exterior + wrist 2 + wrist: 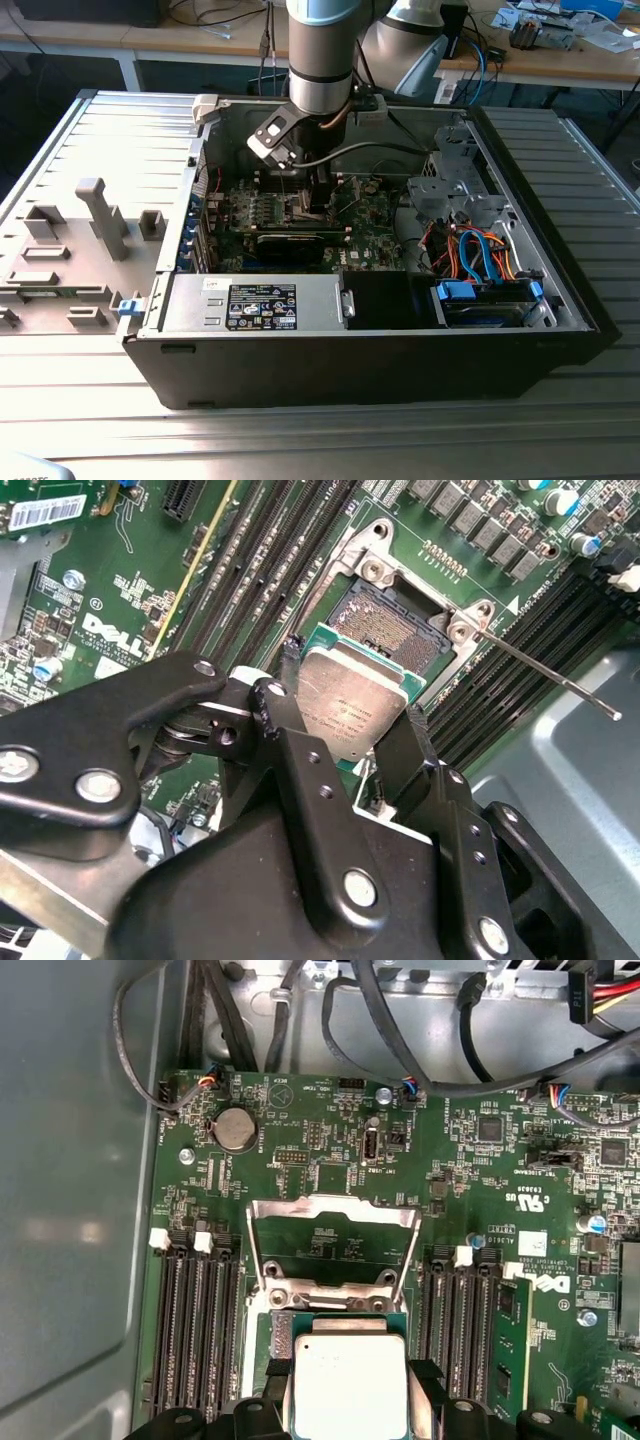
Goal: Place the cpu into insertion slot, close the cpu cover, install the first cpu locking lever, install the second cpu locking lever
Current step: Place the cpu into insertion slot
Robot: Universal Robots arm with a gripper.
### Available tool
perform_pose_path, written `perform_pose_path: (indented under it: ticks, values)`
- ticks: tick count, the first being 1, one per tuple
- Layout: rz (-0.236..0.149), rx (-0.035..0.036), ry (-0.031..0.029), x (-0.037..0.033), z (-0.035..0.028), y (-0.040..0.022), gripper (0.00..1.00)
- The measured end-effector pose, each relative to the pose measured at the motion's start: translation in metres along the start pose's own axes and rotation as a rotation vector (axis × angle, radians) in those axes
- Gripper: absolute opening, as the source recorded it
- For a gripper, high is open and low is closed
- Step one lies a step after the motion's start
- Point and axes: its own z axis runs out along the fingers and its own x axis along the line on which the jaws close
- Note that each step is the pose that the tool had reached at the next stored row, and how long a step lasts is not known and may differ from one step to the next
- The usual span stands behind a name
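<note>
In both wrist views my gripper is shut on the cpu, a silvery square chip on a green substrate held by two opposite edges between black fingers. The cpu hangs tilted just above the insertion slot, covering its near part, and the dark pin field still shows beyond it. The cpu cover stands flipped open behind the socket. A thin locking lever juts out sideways, unlatched. In the exterior view the gripper reaches down onto the motherboard inside the open computer case.
Black memory slots flank the socket on both sides. A long black card lies in front of the socket. A power supply and a drive bay with blue and orange cables fill the case front. A grey fixture lies at the exterior view's left.
</note>
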Motion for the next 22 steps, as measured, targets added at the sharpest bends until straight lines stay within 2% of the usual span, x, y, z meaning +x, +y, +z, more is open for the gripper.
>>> perform_pose_path:
  ticks: [11,22]
  values:
    - [0.039,-0.0006,-0.0012,0.0,0.0,-0.0001,0.54]
    - [0.037,-0.0006,-0.0011,0.0015,0.0007,-0.0005,0.54]
